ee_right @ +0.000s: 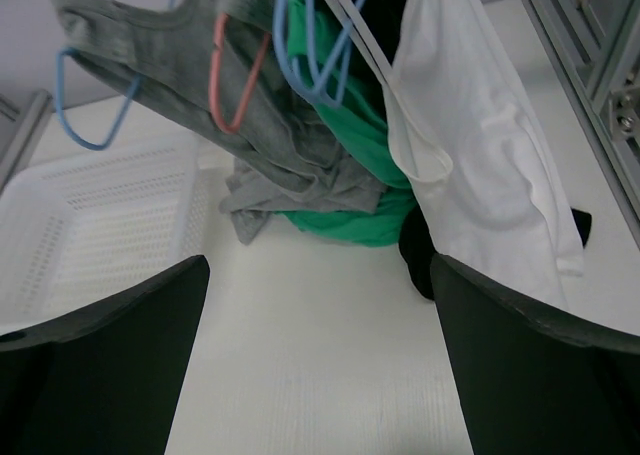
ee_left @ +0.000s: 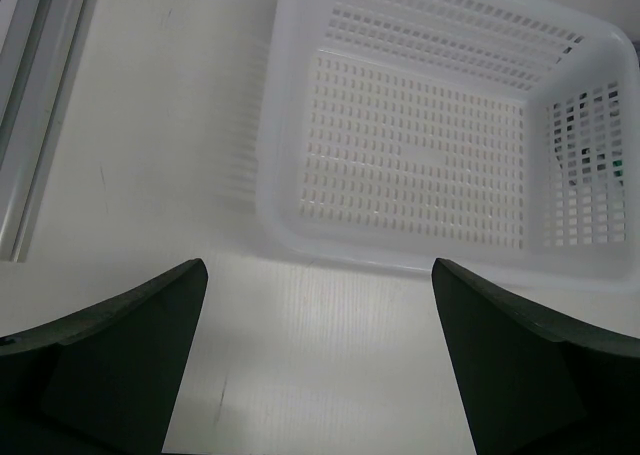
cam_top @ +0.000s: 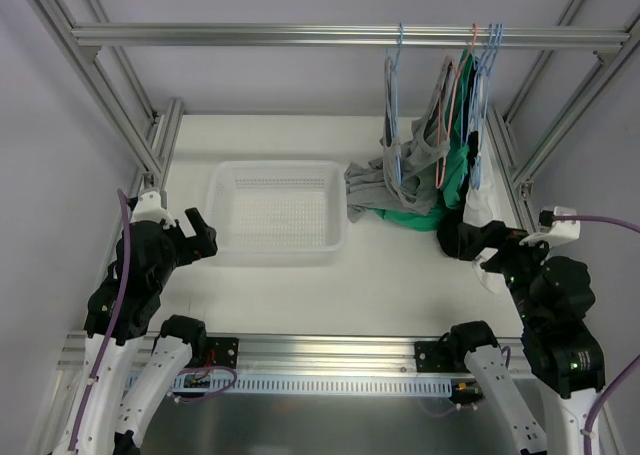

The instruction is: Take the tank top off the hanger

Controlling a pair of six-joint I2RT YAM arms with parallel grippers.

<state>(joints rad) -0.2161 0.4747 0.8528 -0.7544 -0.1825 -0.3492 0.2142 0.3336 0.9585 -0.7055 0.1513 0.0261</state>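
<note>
I see my left gripper (ee_left: 318, 270) released, basket (ee_left: 285, 225) just ahead; right gripper (ee_right: 318, 265) released, tank tops (ee_right: 150, 35) hanging ahead.

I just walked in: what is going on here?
Two robot arms must take a tank top down; nothing is gripped yet. A grey top, a green top and a white top hang from the rail. The left hand stands open by the basket, the right hand open before the clothes.
</note>
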